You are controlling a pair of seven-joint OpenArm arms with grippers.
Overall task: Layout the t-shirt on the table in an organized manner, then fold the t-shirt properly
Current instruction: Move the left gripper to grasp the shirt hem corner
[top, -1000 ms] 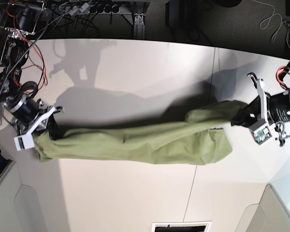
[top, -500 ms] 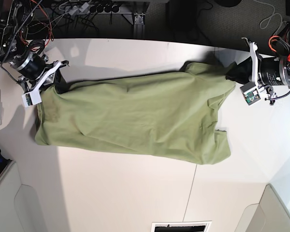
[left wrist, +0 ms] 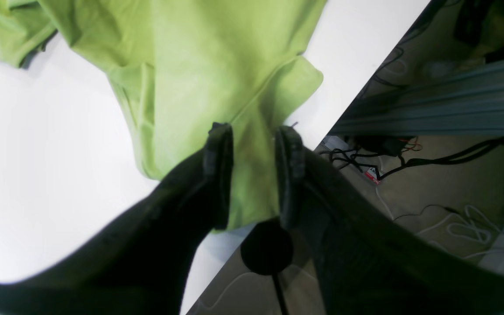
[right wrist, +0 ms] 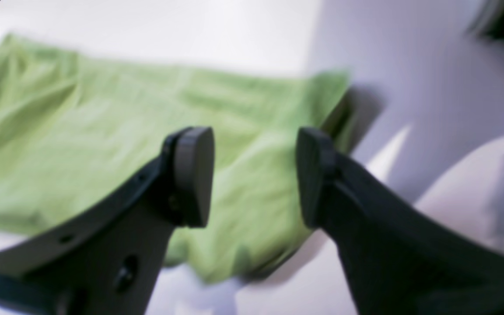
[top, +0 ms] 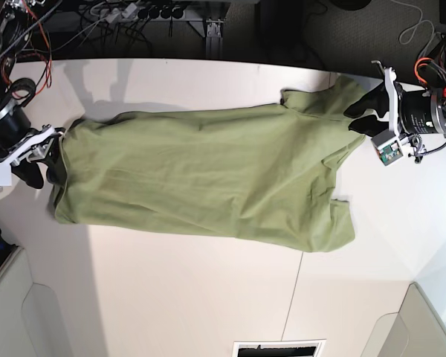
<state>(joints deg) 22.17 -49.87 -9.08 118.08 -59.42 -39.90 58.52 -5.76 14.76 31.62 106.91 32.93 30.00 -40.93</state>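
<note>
The olive-green t-shirt (top: 208,178) lies spread flat across the white table (top: 208,297), long side running left to right. My left gripper (top: 359,111) is at the shirt's right end by the table's far edge. In the left wrist view its fingers (left wrist: 219,170) stand slightly apart over the shirt (left wrist: 199,65), so the left gripper (left wrist: 254,130) is open. My right gripper (top: 48,167) is at the shirt's left end. In the right wrist view the right gripper (right wrist: 252,144) is open and empty, just above the shirt's edge (right wrist: 103,131). That view is blurred.
The table's far edge (top: 208,63) borders a dark frame with cables (top: 134,15). A thin seam (top: 301,275) crosses the table. Grey curved panels sit at the near left (top: 15,312) and near right (top: 424,327). Floor cables (left wrist: 409,197) show past the edge.
The shirt went from a narrow stretched bunch to a wide flat spread. Both grippers have let go of it. The right arm moved left and toward the near side.
</note>
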